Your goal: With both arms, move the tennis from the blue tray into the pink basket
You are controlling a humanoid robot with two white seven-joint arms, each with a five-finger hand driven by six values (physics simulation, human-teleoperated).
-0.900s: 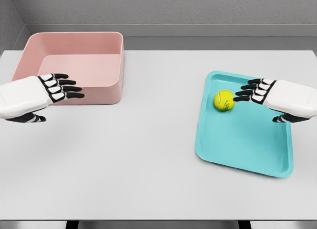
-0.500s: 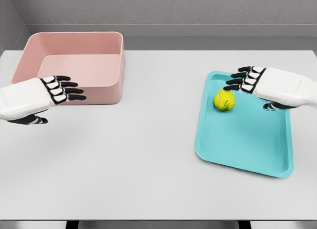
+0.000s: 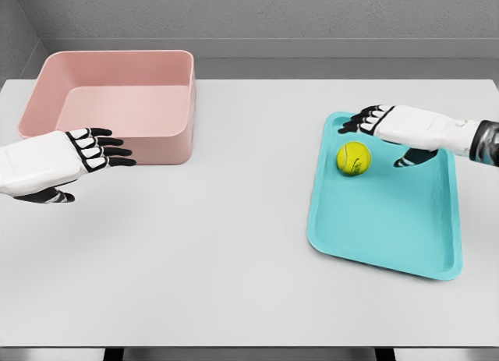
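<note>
White desk (image 3: 234,244) carries pink basket (image 3: 47,92) at upper left, blue tray (image 3: 390,228) at right of frame.

White table (image 3: 234,244) filling most of view, matte top, soft shadows lying on it. Front edge (image 3: 249,347) running along bottom of view; two dark supports (image 3: 114,354) showing just below it, one toward left, one toward right. Grey wall (image 3: 273,14) standing behind table, lightly textured. Grey ledge (image 3: 327,67) running between wall foot and table's far edge. Second grey wall (image 3: 14,45) closing in at left, meeting back wall in corner at upper left.
</note>
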